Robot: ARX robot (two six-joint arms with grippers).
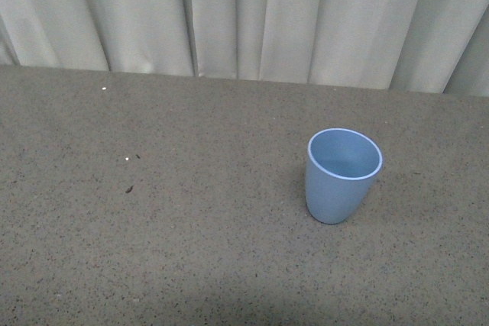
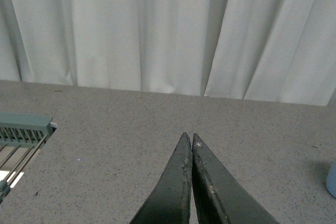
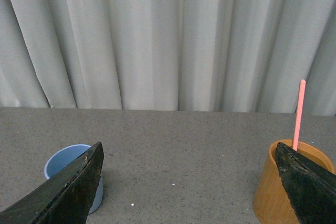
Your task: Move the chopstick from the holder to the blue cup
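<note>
curtain (image 1: 244, 13): pale and pleated, it hung along the whole far edge of the table in all three views.
table (image 1: 191, 250): a grey speckled top, bare in the front view apart from the cup and some crumbs.
rack (image 2: 23, 127): only a grey-green slatted corner showed at the edge of the left wrist view; possibly a dish rack, but too little of it was visible to say.
holder (image 3: 273, 192): a round orange-brown pot, seen in the right wrist view, partly behind one finger of that arm's gripper.
blue cup (image 1: 342, 177): it stood upright and empty on the table, right of centre in the front view, well apart from the holder.
right gripper (image 3: 188, 148): its jaws were spread wide with nothing between them; one dark finger overlapped the cup, the other the holder.
left gripper (image 2: 190, 137): its two dark fingers were pressed together at the tips, holding nothing, above bare table.
chopstick (image 3: 299, 114): salmon-pink, it stood nearly upright in the holder, its upper part rising above the rim against the curtain.
specks (image 1: 126, 159): a few tiny white and dark bits lay on the table's left half.
</note>
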